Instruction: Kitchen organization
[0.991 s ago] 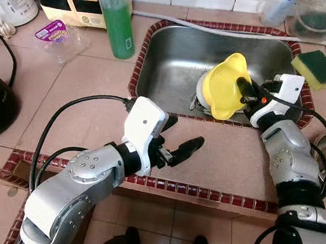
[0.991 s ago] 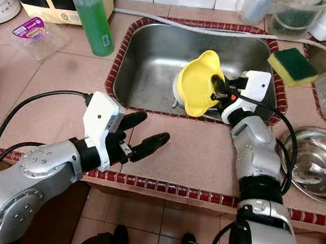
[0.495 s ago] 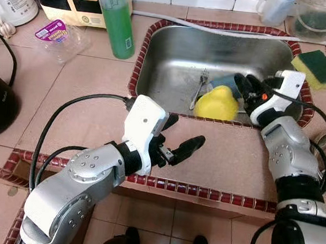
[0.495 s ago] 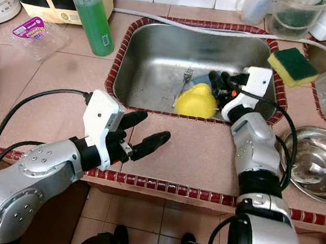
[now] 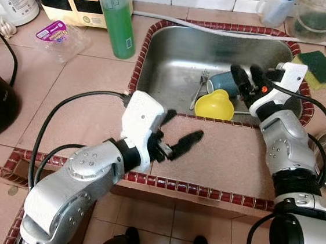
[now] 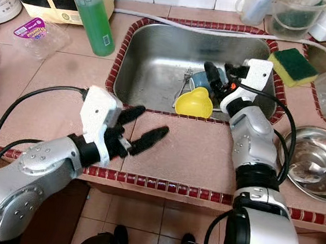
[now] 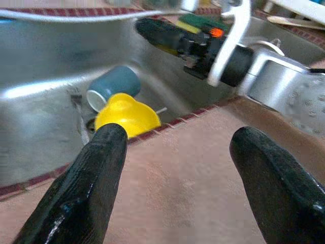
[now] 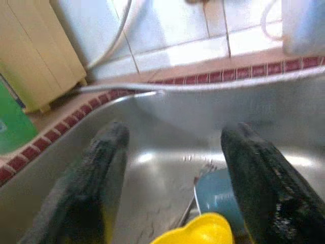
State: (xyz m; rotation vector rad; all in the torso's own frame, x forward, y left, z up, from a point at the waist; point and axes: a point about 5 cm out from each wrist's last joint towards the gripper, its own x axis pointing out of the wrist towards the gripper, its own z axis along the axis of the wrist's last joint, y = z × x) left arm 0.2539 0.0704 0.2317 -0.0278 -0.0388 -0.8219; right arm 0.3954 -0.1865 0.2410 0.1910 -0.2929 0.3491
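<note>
Observation, head views: the yellow funnel-like cup (image 5: 214,106) is now seen lying in the steel sink (image 5: 176,53), at the near wall, centre-right of the frame. One second ago it was held raised by the right gripper (image 5: 250,83); half a second ago it was already down on the sink floor with the fingers close by. The right gripper is now lifted clear above the sink's right part, jaws spread wide and empty, as confirmed in the right wrist view, where both black fingers (image 8: 264,178) are seen well apart with the yellow rim below them.

Just beside the yellow cup, a blue-grey cup (image 5: 224,82) is lying on its side, with a fork (image 5: 200,85) to its left.

The left gripper (image 5: 175,139) is held over the counter (image 5: 84,96) at lower centre, jaws open, nothing between them; its position is little changed.

Judgement: a release into the sink has been completed. The yellow cup is taken as deposited; the dish-soap bottle (image 5: 117,16) and sponge (image 5: 316,59), at upper left and upper right, are untouched, so washing or further sorting is probably what remains.
</note>
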